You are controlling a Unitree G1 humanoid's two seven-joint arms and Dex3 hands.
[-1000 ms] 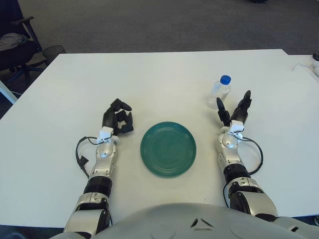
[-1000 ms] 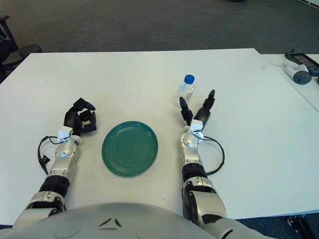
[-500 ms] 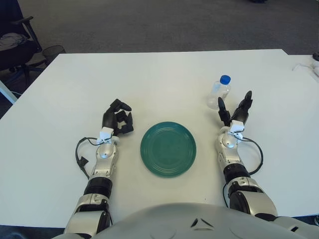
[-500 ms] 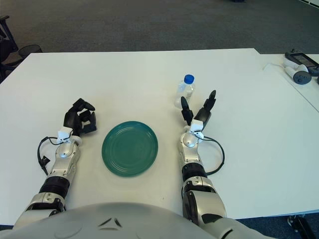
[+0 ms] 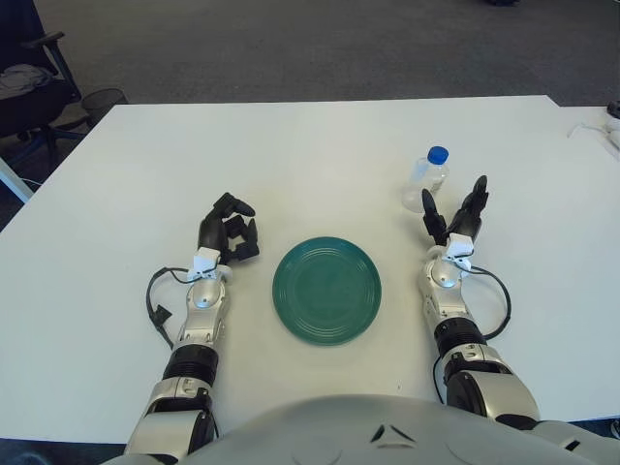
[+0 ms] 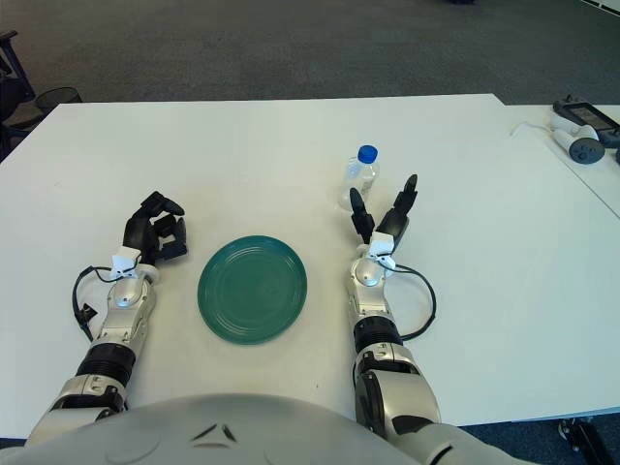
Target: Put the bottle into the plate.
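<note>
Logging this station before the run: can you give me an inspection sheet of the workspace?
Surface: white table, bare around the work.
Job's things: clear bottle with blue cap, upright, off the green plate.
Clutter: white devices on a neighbouring table.
Hands: right hand open just short of the bottle; left hand curled, empty, left of the plate.
Cables: black loops at both wrists.
Surroundings: grey carpet, office chair.

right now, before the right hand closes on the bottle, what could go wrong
1. The bottle stands upright, tall and narrow, just beyond the open right hand; a finger brushing it could tip it over before the grasp closes.
2. The plate is shallow; set down off-centre on its sloped rim, the bottle might topple.
The left hand, curled left of the plate, looks clear of the path.
</note>
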